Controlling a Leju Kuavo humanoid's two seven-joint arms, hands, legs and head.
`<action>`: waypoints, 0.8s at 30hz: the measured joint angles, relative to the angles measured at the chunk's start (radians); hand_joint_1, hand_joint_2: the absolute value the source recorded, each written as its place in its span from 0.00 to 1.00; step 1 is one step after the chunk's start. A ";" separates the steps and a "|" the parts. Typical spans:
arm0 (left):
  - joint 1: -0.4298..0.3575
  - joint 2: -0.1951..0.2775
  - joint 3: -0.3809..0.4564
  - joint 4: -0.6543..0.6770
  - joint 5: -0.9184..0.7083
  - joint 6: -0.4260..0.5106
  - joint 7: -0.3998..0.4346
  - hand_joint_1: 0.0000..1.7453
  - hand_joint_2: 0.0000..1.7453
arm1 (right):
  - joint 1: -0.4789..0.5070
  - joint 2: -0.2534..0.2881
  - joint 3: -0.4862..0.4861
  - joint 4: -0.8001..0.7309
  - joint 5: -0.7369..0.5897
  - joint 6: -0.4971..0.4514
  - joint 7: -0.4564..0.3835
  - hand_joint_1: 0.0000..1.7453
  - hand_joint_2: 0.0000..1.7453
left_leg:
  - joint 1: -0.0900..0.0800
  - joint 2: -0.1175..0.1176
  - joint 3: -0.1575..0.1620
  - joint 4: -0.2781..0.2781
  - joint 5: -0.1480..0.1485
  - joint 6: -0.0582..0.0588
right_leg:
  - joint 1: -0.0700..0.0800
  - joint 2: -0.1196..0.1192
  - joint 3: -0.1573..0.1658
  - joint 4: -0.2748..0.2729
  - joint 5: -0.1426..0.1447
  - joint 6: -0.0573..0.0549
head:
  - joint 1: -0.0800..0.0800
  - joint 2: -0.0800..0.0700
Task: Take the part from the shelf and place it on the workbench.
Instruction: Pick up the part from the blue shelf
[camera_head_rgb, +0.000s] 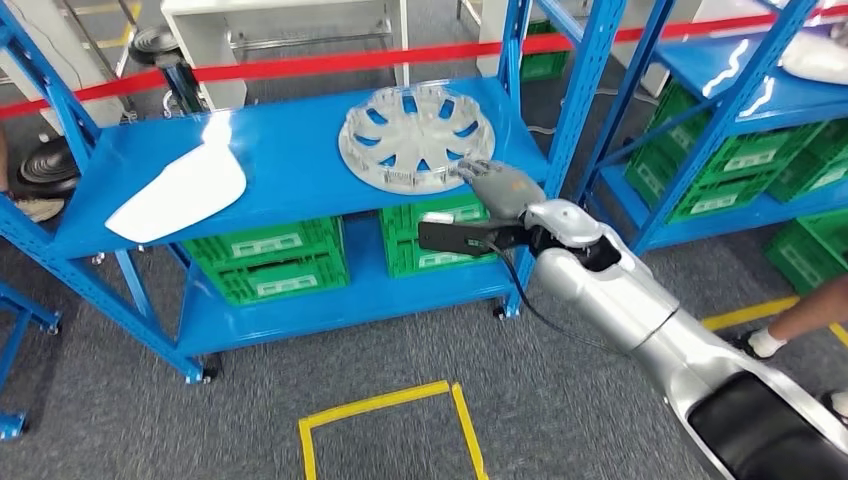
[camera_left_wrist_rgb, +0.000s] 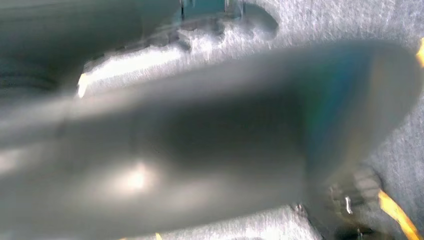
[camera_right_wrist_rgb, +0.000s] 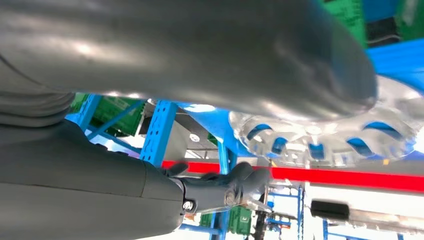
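A silver wheel cover (camera_head_rgb: 417, 135) lies flat on the top board of the blue shelf (camera_head_rgb: 300, 150), toward its right end. My right hand (camera_head_rgb: 500, 185) reaches in from the right, its fingertips at the cover's near right rim. In the right wrist view the thick thumb (camera_right_wrist_rgb: 225, 55) and the darker fingers (camera_right_wrist_rgb: 225, 187) stand apart, with the wheel cover (camera_right_wrist_rgb: 325, 135) beyond them and nothing gripped. My left hand (camera_left_wrist_rgb: 200, 150) is a blurred grey mass over grey carpet, and I cannot tell how its fingers lie.
A flat white panel (camera_head_rgb: 180, 190) lies on the shelf's left end. Green crates (camera_head_rgb: 270, 260) fill the lower board. Red barrier tape (camera_head_rgb: 300, 68) runs behind. A second blue shelf (camera_head_rgb: 740, 100) stands right. A person's foot (camera_head_rgb: 770, 340) is at right, and yellow floor tape (camera_head_rgb: 390, 410) lies below.
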 joint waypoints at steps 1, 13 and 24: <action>-0.001 0.001 0.000 0.000 0.000 0.001 0.001 0.00 0.00 | -0.003 0.003 -0.001 0.001 0.001 0.001 -0.001 0.00 0.00 | -0.001 0.000 0.004 0.005 0.001 -0.007 | -0.001 0.001 0.011 -0.002 -0.005 -0.008 | 0.000 0.000; 0.007 0.000 0.009 0.001 0.002 0.002 0.001 0.00 0.00 | -0.023 0.027 -0.001 0.015 0.001 0.002 -0.014 0.00 0.00 | 0.006 0.018 -0.210 0.049 0.100 -0.023 | -0.005 0.005 0.183 -0.006 -0.145 -0.020 | -0.010 0.000; -0.004 -0.002 0.011 -0.003 0.000 0.006 0.000 0.00 0.00 | -0.035 0.033 0.001 0.031 0.000 0.004 -0.017 0.00 0.00 | 0.004 0.010 -0.103 0.005 0.082 0.029 | -0.005 0.004 -0.030 0.274 -0.239 0.021 | -0.007 0.000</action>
